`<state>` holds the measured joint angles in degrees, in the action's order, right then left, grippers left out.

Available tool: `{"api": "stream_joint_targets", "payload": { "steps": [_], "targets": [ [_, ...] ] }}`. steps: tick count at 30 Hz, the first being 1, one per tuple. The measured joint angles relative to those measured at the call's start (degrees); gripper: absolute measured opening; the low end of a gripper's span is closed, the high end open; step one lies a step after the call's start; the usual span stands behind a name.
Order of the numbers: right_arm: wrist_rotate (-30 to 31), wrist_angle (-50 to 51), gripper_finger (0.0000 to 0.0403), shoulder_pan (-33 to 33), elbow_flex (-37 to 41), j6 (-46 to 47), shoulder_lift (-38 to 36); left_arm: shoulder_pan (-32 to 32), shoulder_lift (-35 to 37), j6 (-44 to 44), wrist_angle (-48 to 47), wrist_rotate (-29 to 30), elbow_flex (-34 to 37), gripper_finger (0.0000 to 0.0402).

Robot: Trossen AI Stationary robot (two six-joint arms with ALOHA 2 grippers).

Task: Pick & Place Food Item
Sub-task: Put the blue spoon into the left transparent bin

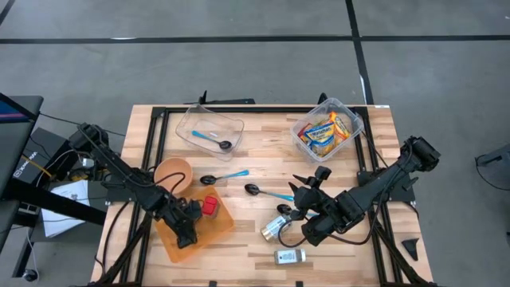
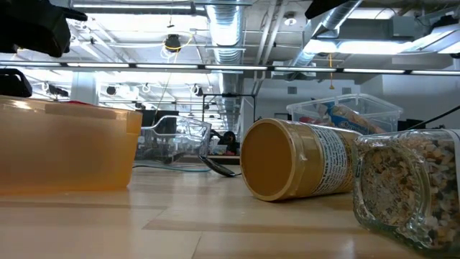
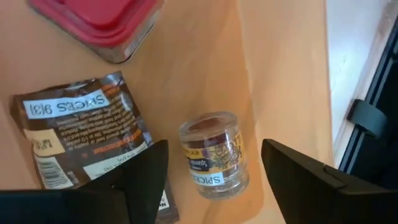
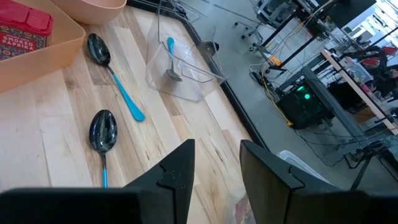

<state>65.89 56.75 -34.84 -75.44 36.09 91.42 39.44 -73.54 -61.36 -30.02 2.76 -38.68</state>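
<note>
While overhead hides it, the wrist view shows the left pincer (image 3: 211,168) open above a spice jar (image 3: 213,154).

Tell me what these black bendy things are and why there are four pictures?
They are two robot arms with two-finger grippers. One camera looks down from above, one sits at table height, and one rides on each wrist. The left gripper hovers open over an orange tray that holds a small spice jar, a brown spice packet and a red box. The right gripper holds nothing. On the wooden table lie blue-handled spoons, a lying jar and a clear bin of snacks.
</note>
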Motion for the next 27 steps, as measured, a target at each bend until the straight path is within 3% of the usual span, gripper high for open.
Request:
{"api": "stream_joint_targets", "payload": {
  "steps": [14,22,27],
  "targets": [
    [0.02,0.32,0.0123,0.06,0.0,0.24,0.0,0.02,0.0,9.28,7.1,-13.5,0.0,0.0247],
    [0.02,9.1,0.0123,0.06,0.0,9.68,0.0,0.21,0.0,12.41,19.14,-17.69,0.0,0.024],
    [0.02,13.4,0.0123,0.06,0.0,16.94,0.0,0.1,0.0,18.13,32.45,-17.59,0.0,0.024]
  ]
}}
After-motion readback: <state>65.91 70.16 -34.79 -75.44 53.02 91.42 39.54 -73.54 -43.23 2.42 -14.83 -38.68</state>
